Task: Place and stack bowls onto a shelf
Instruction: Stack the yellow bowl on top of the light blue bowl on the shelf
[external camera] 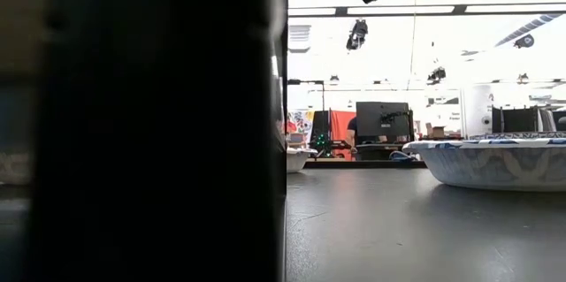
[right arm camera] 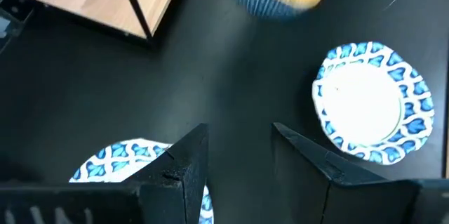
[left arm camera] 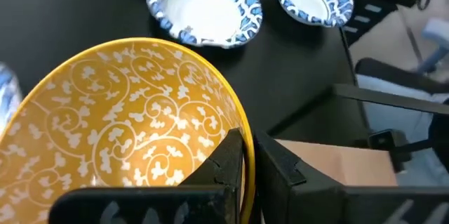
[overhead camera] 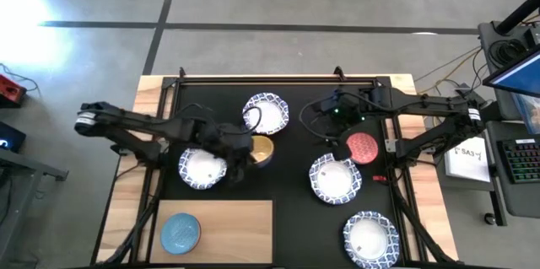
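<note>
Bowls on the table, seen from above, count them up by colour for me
White with blue patterned rims: 4
Golden yellow: 1, gripped by the left hand
Red-pink: 1
Light blue: 1, on the shelf
Total: 7

Layout, high view. Shelf [overhead camera: 228,231] is set at near-left edge of mat [overhead camera: 295,218]; one small bowl [overhead camera: 180,232] is placed on shelf's left end. Large bowl A [overhead camera: 202,168] is found just behind shelf, w/ another small bowl [overhead camera: 260,151] just to its right. Left gripper [overhead camera: 240,161] is positioned btwn those two, clamped on that small bowl's rim. Large bowl B [overhead camera: 267,113] lies behind, mid-mat. Right gripper [overhead camera: 333,110] is located to B's right. Third small bowl [overhead camera: 362,147] lies right of centre; large bowl C [overhead camera: 335,177] is seen just in front of it, touching or nearly. Large bowl D [overhead camera: 369,238] sits nearest front-right corner.
</note>
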{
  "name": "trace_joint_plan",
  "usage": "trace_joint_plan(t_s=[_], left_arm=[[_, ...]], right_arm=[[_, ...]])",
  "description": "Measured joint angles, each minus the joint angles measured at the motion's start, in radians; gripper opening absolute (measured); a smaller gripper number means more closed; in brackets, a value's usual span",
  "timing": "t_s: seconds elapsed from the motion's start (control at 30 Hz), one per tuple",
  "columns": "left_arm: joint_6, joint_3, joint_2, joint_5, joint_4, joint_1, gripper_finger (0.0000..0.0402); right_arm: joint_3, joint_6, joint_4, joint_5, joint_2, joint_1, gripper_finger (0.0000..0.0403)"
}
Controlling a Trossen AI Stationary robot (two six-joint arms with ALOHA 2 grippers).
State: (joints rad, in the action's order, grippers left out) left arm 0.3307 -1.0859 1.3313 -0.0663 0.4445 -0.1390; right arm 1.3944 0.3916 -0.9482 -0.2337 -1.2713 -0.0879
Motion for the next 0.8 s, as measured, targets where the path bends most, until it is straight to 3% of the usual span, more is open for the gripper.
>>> trace_joint_plan(t_s=[0.17, 0.27, 0.47, 0.63, 0.8], left_arm=[[0.212, 0.0, -0.092, 0.145, 0.155, -0.108, 0.0008], [0.322, 0.0, -0.133, 0.176, 0.248, -0.19, 0.0008], [0.538, -0.011, -0.17, 0.244, 0.279, -0.384, 0.0008], [0.745, -0.107, -0.132, 0.34, 0.361, -0.529, 0.0008], [0.907, -0.278, -0.012, 0.398, 0.611, -0.651, 0.0009]], right_arm=[[-0.003, 0.0, -0.013, 0.0, 0.0, 0.0, 0.0138], [-0.003, 0.001, -0.014, 0.0, 0.0, 0.0, 0.0136], [-0.003, 0.001, -0.014, 0.0, 0.0, 0.0, 0.0139], [-0.003, -0.002, -0.014, -0.001, 0.0, 0.0, 0.0139], [-0.003, -0.045, -0.014, -0.001, 0.0, 0.0, 0.0139]])
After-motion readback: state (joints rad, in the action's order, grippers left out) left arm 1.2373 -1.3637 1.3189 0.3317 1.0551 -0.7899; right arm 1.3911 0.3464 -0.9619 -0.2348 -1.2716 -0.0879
